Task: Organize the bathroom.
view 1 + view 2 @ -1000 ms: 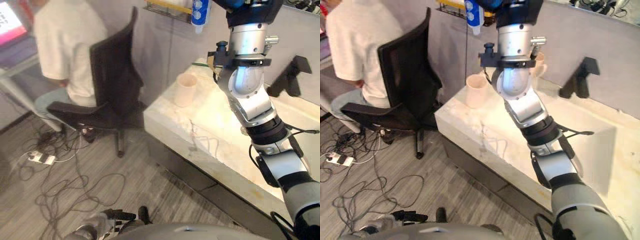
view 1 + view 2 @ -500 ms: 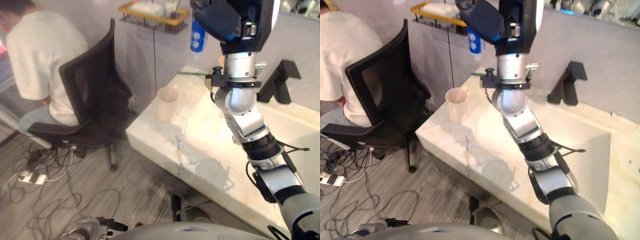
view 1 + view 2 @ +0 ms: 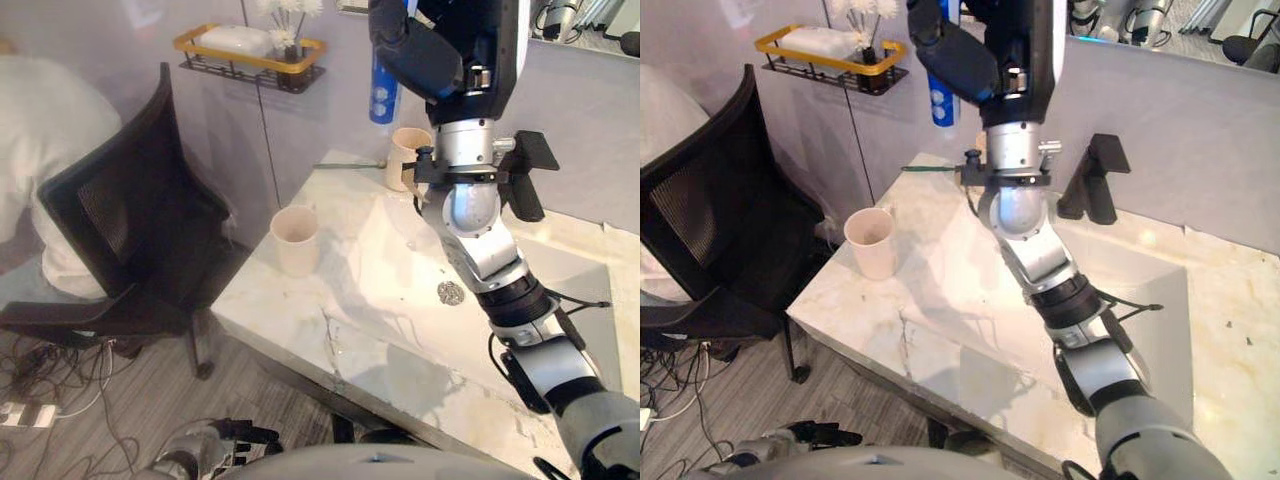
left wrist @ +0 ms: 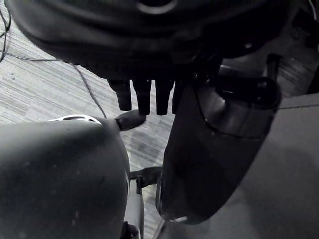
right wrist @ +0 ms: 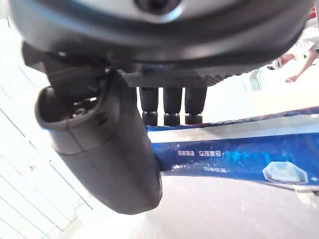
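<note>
My right hand (image 5: 124,149) is raised high over the white marble counter (image 3: 370,300), fingers and thumb curled round a blue squeeze tube with a white cap end (image 5: 239,152). From the head view the tube (image 3: 381,85) hangs roughly upright, held up in the air in front of the grey wall, above the back corner of the counter. Directly under it, near the wall, stands a beige ceramic mug (image 3: 405,158) with a thin green-handled thing, probably a toothbrush (image 3: 350,166), lying beside it; too small to be sure. A second plain cream cup (image 3: 295,238) stands apart near the front left edge. A yellow-rimmed black wire shelf (image 3: 250,60) hangs on the wall to the left. A black faucet (image 3: 1095,180) stands at the sink behind my arm.

I judge the step is placing the tube into a holder, most likely the mug by the wall. To do it well: keep the grip firm, keep the tube vertical, line its lower end over the mug's mouth before lowering, come down slowly so I don't tip the mug, release only once the tube rests inside.

My left hand (image 4: 144,97) hangs low by the floor, fingers straight, holding nothing.

A person in a white shirt (image 3: 45,150) sits in a black mesh office chair (image 3: 130,240) left of the counter.
</note>
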`<state>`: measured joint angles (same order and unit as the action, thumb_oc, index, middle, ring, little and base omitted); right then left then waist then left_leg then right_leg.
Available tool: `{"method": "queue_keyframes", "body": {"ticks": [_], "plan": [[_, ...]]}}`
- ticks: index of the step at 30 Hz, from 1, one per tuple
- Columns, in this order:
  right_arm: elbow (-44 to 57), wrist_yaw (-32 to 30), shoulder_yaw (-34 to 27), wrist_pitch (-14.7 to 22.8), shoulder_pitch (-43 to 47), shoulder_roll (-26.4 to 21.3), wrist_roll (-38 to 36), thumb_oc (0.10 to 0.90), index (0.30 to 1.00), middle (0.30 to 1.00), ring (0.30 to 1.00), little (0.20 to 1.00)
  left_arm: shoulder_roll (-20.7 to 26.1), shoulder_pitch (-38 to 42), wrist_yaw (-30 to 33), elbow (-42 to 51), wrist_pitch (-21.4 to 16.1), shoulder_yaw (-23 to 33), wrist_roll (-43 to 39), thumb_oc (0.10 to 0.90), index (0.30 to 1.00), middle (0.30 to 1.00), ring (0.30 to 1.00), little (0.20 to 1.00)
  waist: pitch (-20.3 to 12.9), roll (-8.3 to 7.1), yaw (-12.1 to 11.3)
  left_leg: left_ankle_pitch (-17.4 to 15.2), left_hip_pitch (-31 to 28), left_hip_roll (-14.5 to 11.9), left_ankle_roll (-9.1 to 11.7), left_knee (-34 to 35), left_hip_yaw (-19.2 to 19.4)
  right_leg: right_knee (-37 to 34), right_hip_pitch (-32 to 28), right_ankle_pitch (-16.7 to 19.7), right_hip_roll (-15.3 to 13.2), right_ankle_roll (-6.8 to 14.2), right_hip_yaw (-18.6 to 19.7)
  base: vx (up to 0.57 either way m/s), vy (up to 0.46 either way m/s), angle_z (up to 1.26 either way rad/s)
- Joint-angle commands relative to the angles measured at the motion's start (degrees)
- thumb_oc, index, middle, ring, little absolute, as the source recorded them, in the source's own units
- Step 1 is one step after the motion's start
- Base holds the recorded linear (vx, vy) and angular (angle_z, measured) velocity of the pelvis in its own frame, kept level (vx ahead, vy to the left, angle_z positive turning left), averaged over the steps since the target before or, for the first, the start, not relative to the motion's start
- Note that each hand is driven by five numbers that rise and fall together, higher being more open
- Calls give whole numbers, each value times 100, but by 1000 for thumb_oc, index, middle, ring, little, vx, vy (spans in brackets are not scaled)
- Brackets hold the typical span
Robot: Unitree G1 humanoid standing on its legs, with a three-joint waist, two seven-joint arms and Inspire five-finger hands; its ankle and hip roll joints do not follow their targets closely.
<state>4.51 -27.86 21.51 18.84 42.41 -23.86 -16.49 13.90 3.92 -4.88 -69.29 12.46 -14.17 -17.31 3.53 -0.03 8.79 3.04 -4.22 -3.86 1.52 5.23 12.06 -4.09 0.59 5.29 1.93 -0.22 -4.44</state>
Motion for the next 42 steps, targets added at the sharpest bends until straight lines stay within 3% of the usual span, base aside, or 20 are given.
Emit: {"method": "queue_keyframes", "body": {"ticks": [1,9,17,24,42], "plan": [[344,262,-301,32,720,293,241,400,300,300,300,300,296,65,31,-407,7,-399,293,800,900,900,900,900,-205,80,-160,-524,-344,163,-110,-26,336,799,310,-369,-483,853,65,-17,101,8],[818,744,-146,-479,441,178,-5,400,300,300,300,300,258,227,75,-393,101,-355,201,800,900,900,900,900,-199,56,16,-618,-348,226,-219,-77,625,769,383,-327,-497,958,269,-43,82,-6],[892,903,-159,-453,47,113,-45,400,300,300,300,300,192,345,127,-375,178,-309,159,800,900,900,900,900,-201,12,131,-688,-406,230,-291,-29,774,759,512,-218,-538,1082,331,-27,21,-21],[1063,1132,-178,-418,-228,89,22,400,300,300,300,300,145,263,132,-454,320,-262,190,800,900,900,900,900,-229,12,182,-685,-368,230,-303,-23,851,599,411,-212,-523,1063,357,-9,5,-7],[1314,1199,6,-285,-60,273,-107,400,300,300,300,300,91,218,199,-469,355,-259,146,800,900,900,900,900,-202,-41,71,-716,-372,269,-356,-23,848,734,511,-182,-563,1156,339,-11,14,-4]]}}
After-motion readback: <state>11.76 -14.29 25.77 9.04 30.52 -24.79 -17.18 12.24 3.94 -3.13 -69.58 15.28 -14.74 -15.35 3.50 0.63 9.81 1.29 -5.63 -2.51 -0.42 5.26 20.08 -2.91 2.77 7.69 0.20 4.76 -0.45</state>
